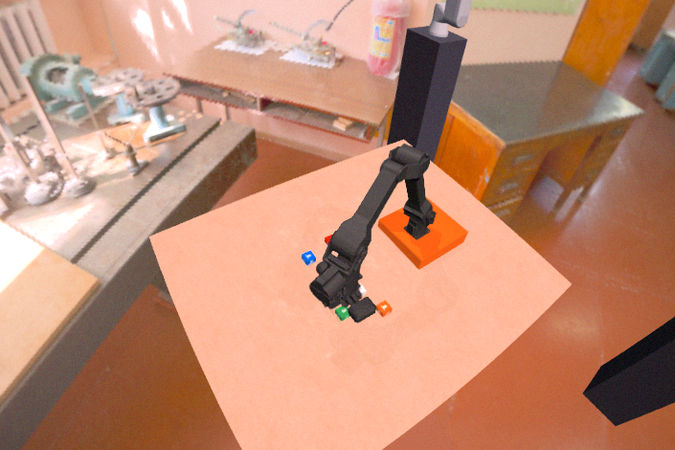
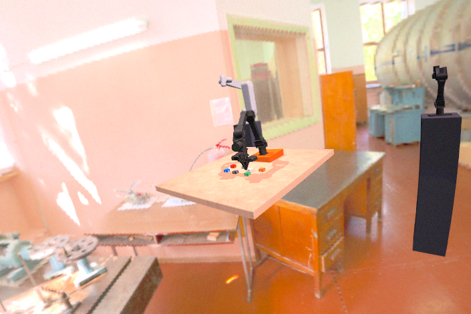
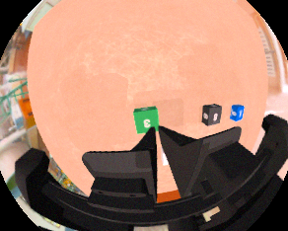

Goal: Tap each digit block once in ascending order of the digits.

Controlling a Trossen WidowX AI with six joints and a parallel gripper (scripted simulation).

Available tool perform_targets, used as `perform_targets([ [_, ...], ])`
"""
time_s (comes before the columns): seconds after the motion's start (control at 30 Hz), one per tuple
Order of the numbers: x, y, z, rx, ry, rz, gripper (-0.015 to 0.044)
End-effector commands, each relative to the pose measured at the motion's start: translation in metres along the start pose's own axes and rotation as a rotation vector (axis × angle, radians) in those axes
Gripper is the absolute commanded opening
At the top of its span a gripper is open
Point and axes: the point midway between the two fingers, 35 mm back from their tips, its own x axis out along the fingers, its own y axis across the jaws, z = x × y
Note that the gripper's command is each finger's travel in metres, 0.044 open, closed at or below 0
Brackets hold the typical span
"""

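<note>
The green block [image 3: 147, 119] sits on the peach table top [image 1: 274, 371] just ahead of the gripper's [image 3: 158, 134] fingertips, a white mark on its upper face that looks like the digit 3. The two dark fingers are drawn narrow, their tips nearly meeting and gripping nothing, and the wrist view cannot settle whether those tips touch the block. Seen from the wrist, a black block [image 3: 211, 115] lies to the right of the fingers with a blue block [image 3: 238, 112] just beyond it. From above, an orange block [image 1: 384, 307] lies on the far side of the fingers from the green one. The arm reaches down from its orange base [image 1: 422, 236].
</note>
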Motion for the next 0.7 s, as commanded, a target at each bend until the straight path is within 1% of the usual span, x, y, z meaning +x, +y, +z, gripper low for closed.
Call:
perform_targets([
  [0.0,-0.008,0.0,0.002,0.0,-0.012,0.002,0.002],
  [0.07,-0.019,0.001,0.003,0.0,-0.012,0.002,0.002],
  [0.17,-0.065,0.001,0.004,0.0,-0.012,0.003,0.002],
  [0.23,-0.087,0.0,0.002,0.0,-0.012,0.003,0.002],
  [0.43,-0.09,-0.001,-0.004,0.0,-0.012,0.003,0.002],
  [0.67,-0.088,-0.017,-0.067,0.0,-0.007,0.002,0.002],
])
